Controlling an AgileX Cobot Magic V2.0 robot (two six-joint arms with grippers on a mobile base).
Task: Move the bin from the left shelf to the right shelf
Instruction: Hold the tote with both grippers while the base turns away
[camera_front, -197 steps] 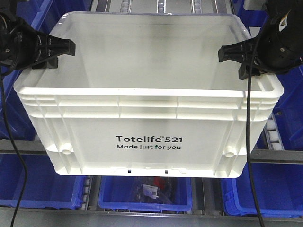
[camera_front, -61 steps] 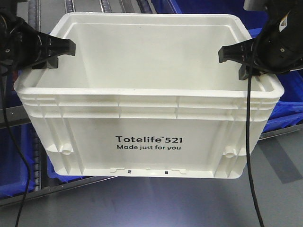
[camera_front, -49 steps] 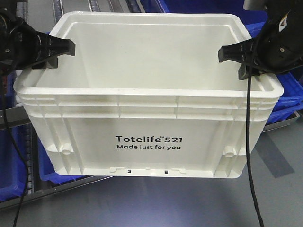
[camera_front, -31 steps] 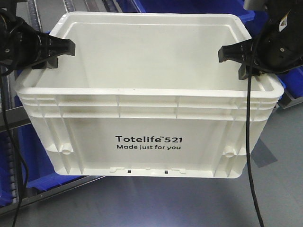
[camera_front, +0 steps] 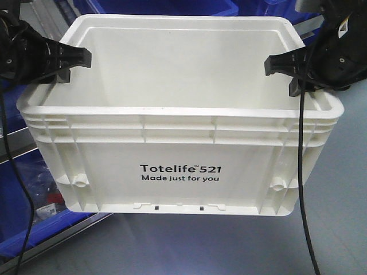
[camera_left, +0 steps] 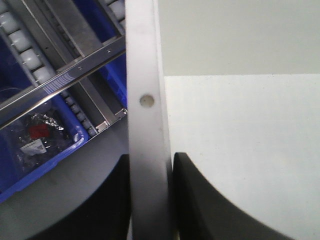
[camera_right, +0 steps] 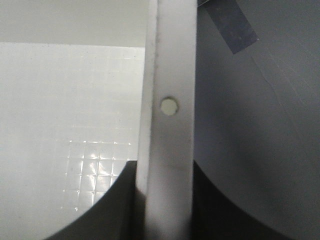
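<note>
1. The bin [camera_front: 178,143] hung level in the air between the two arms, its long printed side facing the front camera. The black print read "Totelife 521 Made just for you".
2. The left gripper [camera_front: 65,67] pinched the bin's left short wall at the top, with one finger inside and one outside.
3. In the left wrist view, two dark fingers [camera_left: 107,210] pressed on either face of the white rim [camera_left: 145,100].
4. The right gripper [camera_front: 287,75] clamped the right short wall in the same way. The right wrist view showed its fingers [camera_right: 105,210] tight against both sides of the rim.
5. A black cable [camera_front: 302,189] dropped from the right gripper across the bin's front corner.
6. Grey floor [camera_front: 332,217] lay below and to the right of the bin. The right wrist view showed a darker strip of tape [camera_right: 232,27] on it.
7. To the bin's left stood a grey rack [camera_left: 85,30] with white rollers [camera_left: 30,55] and a silver rail [camera_left: 60,82]. I could not tell which shelf it was.
8. A blue bin [camera_left: 45,167] sat on the rack below that rail, holding clear packets [camera_left: 37,135], one with red in it.
9. The bin was beside this rack and rested on no part of it.
10. More blue bins [camera_front: 172,7] showed behind the bin's far edge.
</note>
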